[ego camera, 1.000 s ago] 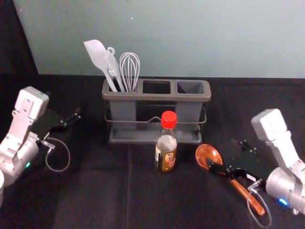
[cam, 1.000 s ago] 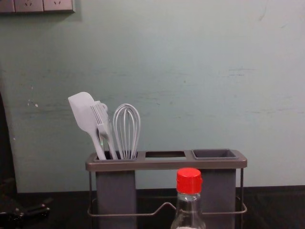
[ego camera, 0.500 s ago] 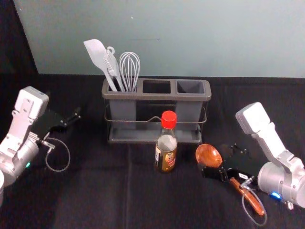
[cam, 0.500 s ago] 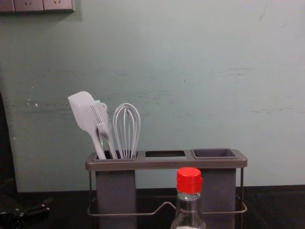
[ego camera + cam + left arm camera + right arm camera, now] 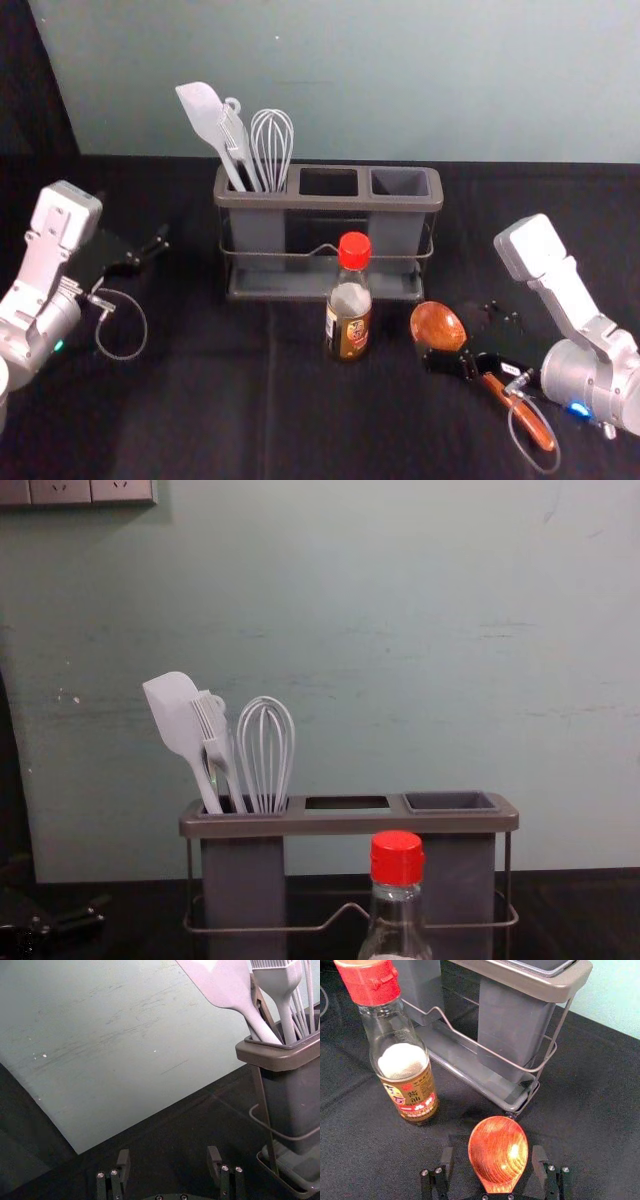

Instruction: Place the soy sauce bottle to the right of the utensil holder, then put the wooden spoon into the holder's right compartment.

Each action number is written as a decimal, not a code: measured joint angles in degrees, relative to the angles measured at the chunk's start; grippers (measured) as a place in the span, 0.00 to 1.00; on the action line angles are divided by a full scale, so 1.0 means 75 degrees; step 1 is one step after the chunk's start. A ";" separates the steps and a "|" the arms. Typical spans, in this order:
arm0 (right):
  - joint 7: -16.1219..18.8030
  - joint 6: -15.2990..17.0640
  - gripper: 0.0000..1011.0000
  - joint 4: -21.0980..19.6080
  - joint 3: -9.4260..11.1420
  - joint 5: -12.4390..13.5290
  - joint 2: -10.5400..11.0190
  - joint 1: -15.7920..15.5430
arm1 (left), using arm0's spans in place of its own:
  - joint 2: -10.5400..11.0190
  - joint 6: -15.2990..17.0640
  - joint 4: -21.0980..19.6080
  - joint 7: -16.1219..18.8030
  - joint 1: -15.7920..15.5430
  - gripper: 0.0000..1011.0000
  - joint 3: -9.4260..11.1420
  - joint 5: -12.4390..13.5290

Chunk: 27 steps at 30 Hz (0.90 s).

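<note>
One utensil holder (image 5: 330, 203), its rim with three openings (image 5: 328, 182). Two gray cups hang in it: a left cup (image 5: 258, 232) and a right cup (image 5: 395, 235). Standing utensils number at least four: one spatula (image 5: 172, 718), one basting brush (image 5: 215, 742), one whisk (image 5: 266, 755) and at least one more (mostly hidden, kind unclear). One soy sauce bottle (image 5: 348, 322). One wooden spoon (image 5: 437, 326). On the wall, at least three socket panels (image 5: 61, 492) (the view's edge cuts the row).
</note>
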 joint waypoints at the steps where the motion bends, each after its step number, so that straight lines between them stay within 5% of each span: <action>1: 0.0000 0.0001 0.99 -0.0001 0.0000 0.0000 0.0001 0.0000 | 0.0000 0.0000 0.0000 0.0000 0.0000 0.99 0.0000 0.0000; 15: 0.0352 -0.0208 0.99 -0.0012 0.0181 0.0034 -0.0007 -0.0134 | 0.0000 0.0000 0.0000 0.0000 0.0000 0.99 0.0000 0.0000; 27: 0.0327 0.1306 0.99 -0.0166 0.0087 -0.0277 -0.0140 0.0265 | 0.0001 0.0000 0.0000 0.0000 0.0000 0.99 0.0000 0.0000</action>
